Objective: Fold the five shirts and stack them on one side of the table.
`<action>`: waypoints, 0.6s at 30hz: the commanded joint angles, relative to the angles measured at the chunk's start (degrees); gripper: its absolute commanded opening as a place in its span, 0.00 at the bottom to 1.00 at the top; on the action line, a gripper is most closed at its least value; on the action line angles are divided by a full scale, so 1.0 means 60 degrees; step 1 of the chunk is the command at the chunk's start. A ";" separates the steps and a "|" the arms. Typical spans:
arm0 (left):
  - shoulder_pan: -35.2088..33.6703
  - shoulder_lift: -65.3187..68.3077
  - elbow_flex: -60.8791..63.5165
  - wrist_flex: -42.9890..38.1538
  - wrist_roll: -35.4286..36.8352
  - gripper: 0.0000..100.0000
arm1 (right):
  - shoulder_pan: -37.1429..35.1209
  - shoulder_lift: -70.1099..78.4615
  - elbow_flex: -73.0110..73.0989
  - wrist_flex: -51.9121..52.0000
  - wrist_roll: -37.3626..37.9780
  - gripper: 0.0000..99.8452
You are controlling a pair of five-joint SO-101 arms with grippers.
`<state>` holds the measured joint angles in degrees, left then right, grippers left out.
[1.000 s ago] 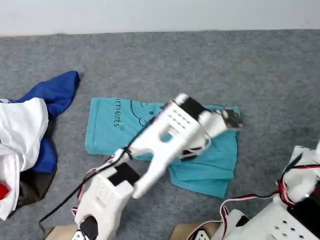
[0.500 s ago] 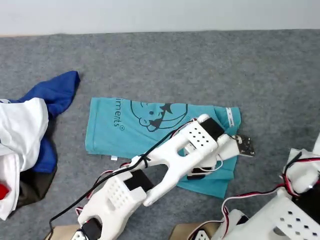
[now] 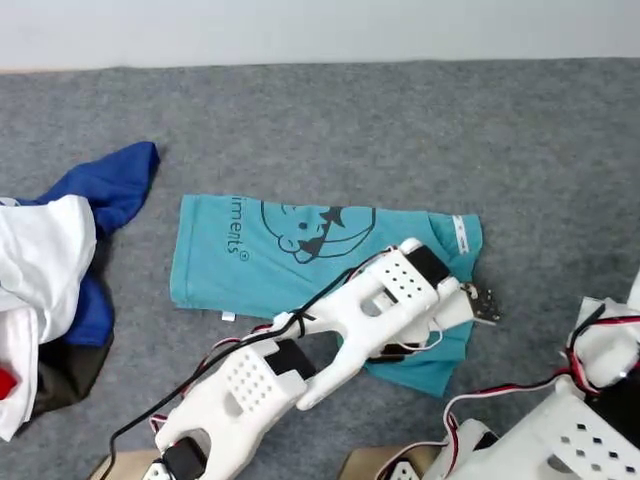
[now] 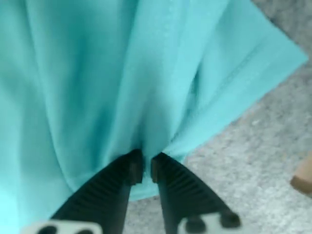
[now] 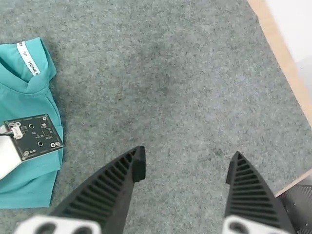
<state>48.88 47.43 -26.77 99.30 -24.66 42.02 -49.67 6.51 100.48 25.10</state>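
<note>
At mid-table, we see the left gripper (image 4: 142,168) pinched together on a fold of the teal shirt (image 3: 215,275). The cloth gathers into creases between its black fingers (image 4: 112,187), close to the garment's edge. The shirt lies partly folded on the grey table covering (image 3: 400,130), dark printed graphic facing up and collar label toward the right arm's side. The white left arm (image 3: 330,320) stretches across its near half.

The right gripper (image 5: 187,163) hangs with its two fingers wide apart, holding nothing, above bare grey covering just beside the shirt's collar end. From its wrist view we also make out the small circuit board (image 5: 33,136) on the left arm's wrist, over the teal cloth, and the wooden table edge (image 5: 280,53) on the far side. The right arm (image 3: 590,410) sits at the near corner of the table in the high view.

Well apart from the teal shirt, at the table's other side, a white shirt (image 3: 40,260), a blue shirt (image 3: 110,185) and a dark garment (image 3: 60,370) lie heaped together, unfolded.
</note>
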 commanded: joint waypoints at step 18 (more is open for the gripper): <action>0.0821 -0.1568 0.0799 0.0190 0.0117 0.10 | 0.0081 -0.0066 -0.0059 0.0344 -0.0059 0.27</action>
<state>52.57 42.07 -22.02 98.86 -24.57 42.02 -49.67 6.51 100.48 25.10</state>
